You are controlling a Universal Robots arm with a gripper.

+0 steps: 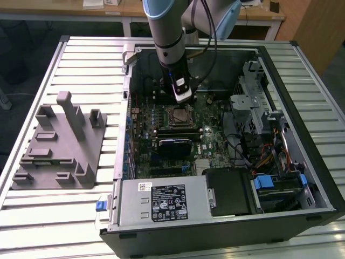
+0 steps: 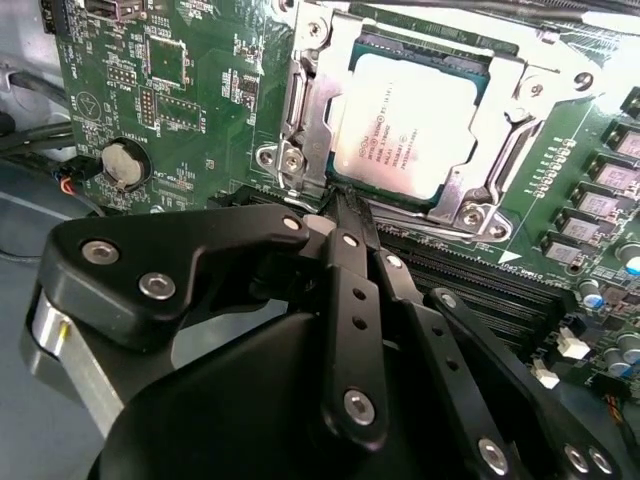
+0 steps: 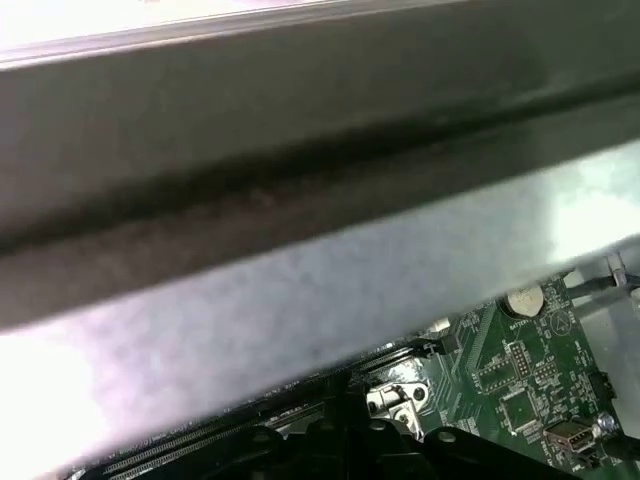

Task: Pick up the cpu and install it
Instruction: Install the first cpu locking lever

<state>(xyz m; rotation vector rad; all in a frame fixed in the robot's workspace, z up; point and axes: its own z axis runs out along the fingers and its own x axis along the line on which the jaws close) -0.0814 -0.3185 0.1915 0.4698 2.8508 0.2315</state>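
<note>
- Claw [image 2: 345,205] sits pinched shut with nothing between the tips, right at the rim of the socket frame [image 2: 300,150]; black, bolted linkage arms, matte finish
- cpu [image 2: 405,125] is already down in the socket; flat square, silvery-beige lid, thin darker edge, metal bracket around it
- doing this bit well, I reckon: keep the tips off the lid and stay level; any sideways nudge risks the seating
- green motherboard [image 1: 213,137] beyond, inside the open case [image 1: 302,108]; grey blocky fixture [image 1: 59,145] well apart on the slatted table [image 1: 70,216]
</note>
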